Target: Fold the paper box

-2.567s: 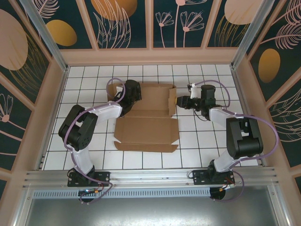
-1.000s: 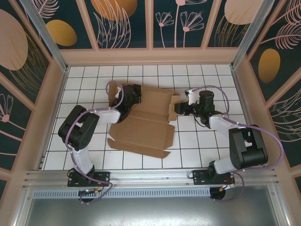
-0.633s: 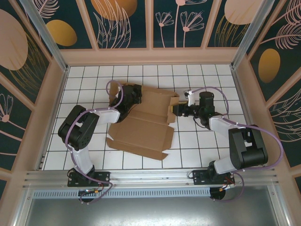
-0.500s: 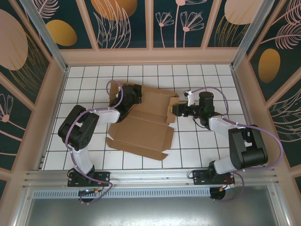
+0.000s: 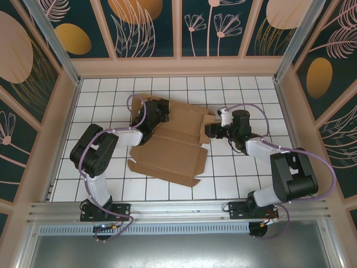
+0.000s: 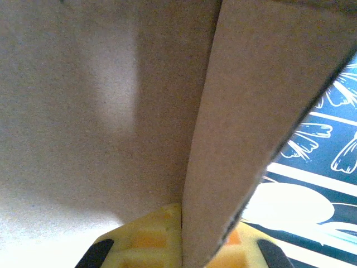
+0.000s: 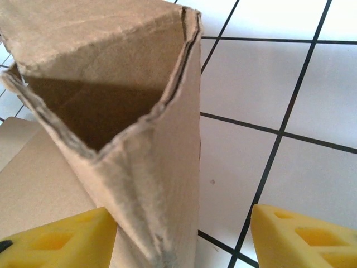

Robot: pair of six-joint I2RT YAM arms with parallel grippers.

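A white tabletop ruled in black squares spreads beneath the right gripper. Beyond it stand dark teal wall panels with pale flower drawings. An aluminium rail runs in front of it.

the left arm and right arm share one look: glossy black joint housings, white links between, black bases bolted down. a lilac cable loops along each. the fingers are yellow plastic, seemingly with moulded hollow pockets.

Robot lab cell: white gridded table, aluminium frame rails, floral-patterned panel walls.
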